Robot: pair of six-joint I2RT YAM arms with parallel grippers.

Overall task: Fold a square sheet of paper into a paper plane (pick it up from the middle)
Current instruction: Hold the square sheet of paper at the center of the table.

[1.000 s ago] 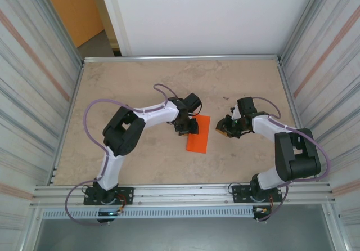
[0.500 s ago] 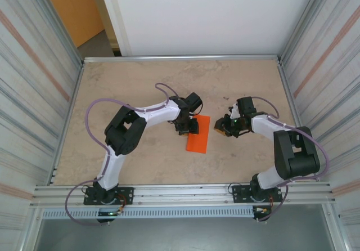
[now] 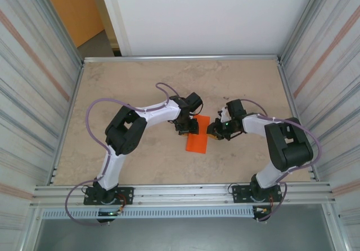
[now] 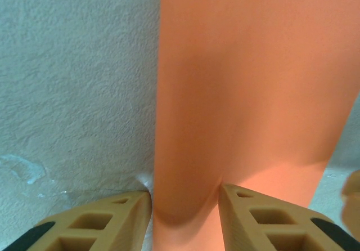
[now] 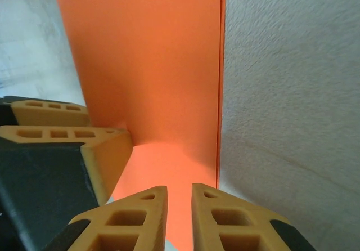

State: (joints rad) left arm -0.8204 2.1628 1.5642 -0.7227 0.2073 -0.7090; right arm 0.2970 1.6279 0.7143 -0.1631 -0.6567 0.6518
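The paper (image 3: 198, 141), folded to a narrow orange strip, lies flat near the middle of the table (image 3: 140, 88), its long side running from the near left toward the far right. Both pincers are down about halfway along it. The left pincer (image 3: 190, 128) is at the strip's left edge and the right pincer (image 3: 214, 131) just beside its right edge, so the paper's middle lies between them.

In the left wrist view, the left pincer (image 4: 184, 217) is open, its jaws well apart. One finger (image 4: 95, 223) rests on the bare table just outside the paper's left edge. The other finger (image 4: 270, 223) sits over the paper (image 4: 242, 93), which stretches away from between the two. Close to the fingers the sheet looks shadowed and slightly bowed.

In the right wrist view, the right pincer (image 5: 180, 206) has its jaws nearly together, with a slim gap between the tips through which the orange shows. It stands over the paper (image 5: 152, 65) just inside the straight right edge, and one finger (image 5: 236, 223) reaches across that edge. Whether the tips touch the sheet cannot be told. A finger (image 5: 67, 133) of the left pincer sits close by on the left, also on the paper.
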